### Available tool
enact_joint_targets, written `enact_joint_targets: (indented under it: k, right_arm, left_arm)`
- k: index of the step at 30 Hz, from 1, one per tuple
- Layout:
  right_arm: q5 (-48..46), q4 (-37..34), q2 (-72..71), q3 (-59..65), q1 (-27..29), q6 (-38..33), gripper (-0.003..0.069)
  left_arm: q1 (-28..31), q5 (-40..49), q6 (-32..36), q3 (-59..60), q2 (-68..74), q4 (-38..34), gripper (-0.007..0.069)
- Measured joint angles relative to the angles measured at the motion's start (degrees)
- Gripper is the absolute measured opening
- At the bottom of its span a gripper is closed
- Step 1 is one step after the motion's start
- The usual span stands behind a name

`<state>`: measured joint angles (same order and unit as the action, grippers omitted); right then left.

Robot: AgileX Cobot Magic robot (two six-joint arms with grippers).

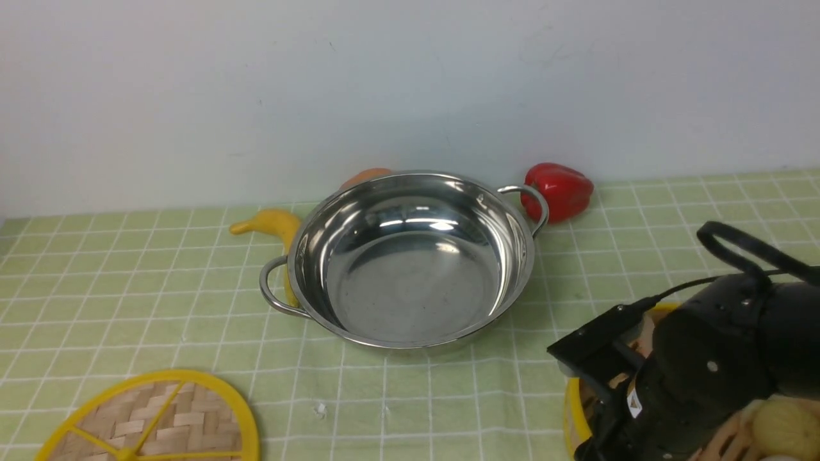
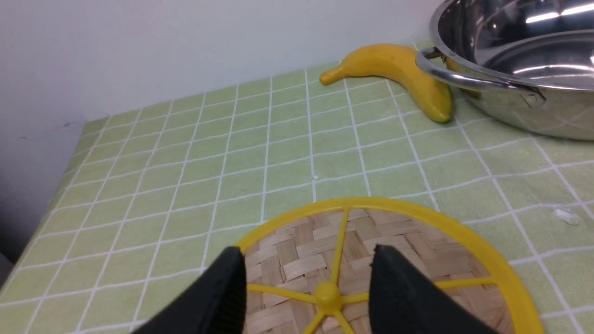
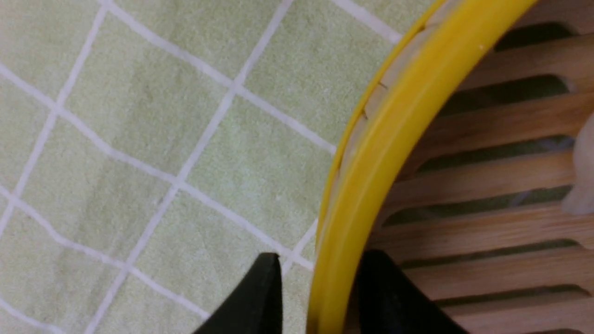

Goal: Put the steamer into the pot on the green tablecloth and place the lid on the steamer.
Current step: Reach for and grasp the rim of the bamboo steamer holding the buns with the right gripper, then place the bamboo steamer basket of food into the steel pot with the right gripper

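The right gripper [image 3: 322, 278] stands astride the rim of the steamer [image 3: 394, 120], with one finger inside over the slats [image 3: 487, 176] and the other outside over the cloth [image 3: 139, 139]. A sliver of cloth shows between the outer finger and the rim, so the jaws are apart and clamp nothing. Straddling the wall is probably the way to pinch it for a lift, since the basket looks too wide to span. The steamer sits at the cloth's near right corner, mostly hidden under the arm in the front view. The pot [image 1: 410, 282] is empty and lies well apart, mid-cloth toward the far edge, ahead and to the gripper's left. The left gripper [image 2: 308, 260] hangs spread over the lid [image 2: 431, 250] at the near left edge, with the knob [image 2: 327, 294] below and beyond its fingers. It grips nothing and is likely waiting its turn.
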<state>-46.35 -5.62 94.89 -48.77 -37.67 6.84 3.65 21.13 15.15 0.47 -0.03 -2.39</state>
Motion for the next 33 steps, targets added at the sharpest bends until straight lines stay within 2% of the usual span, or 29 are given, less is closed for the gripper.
enact_joint_targets:
  k: [1,3,4,7,14,17,27,29,33]
  right_arm:
    - [-0.13,0.00,0.00,0.00,0.00,0.00,0.0210]
    - [-0.72,0.33,-0.11,0.00,0.00,0.04,0.0078]
    - [-0.72,1.17,-0.39,0.00,-0.05,-0.17,0.0053]
    - [-1.69,2.03,-1.33,-0.39,-0.06,-0.11,0.0055]
    - [-13.04,6.67,-7.66,-6.06,-0.06,0.25,0.0057]
    - [-15.01,7.74,-9.04,-9.85,-0.06,-1.01,0.0057]
    - [-17.64,8.33,-7.28,-26.86,-0.38,-21.32,0.0057]
    - [-17.51,8.51,-5.53,-30.24,-1.53,-26.35,0.0057]
    - [-16.04,8.56,-2.15,-35.06,-4.56,-31.25,0.0057]
  left_arm:
    - [0.00,0.00,0.00,0.00,0.00,0.00,0.0344]
    - [0.00,0.00,0.00,0.00,0.00,0.00,0.0344]
    - [0.00,0.00,0.00,0.00,0.00,0.00,0.0344]
    - [0.00,0.00,0.00,0.00,0.00,0.00,0.0344]
    - [0.00,0.00,0.00,0.00,0.00,0.00,0.0344]
    - [0.00,0.00,0.00,0.00,0.00,0.00,0.0344]
    - [0.00,0.00,0.00,0.00,0.00,0.00,0.0344]
    - [0.00,0.00,0.00,0.00,0.00,0.00,0.0344]
    - [0.00,0.00,0.00,0.00,0.00,0.00,0.0344]
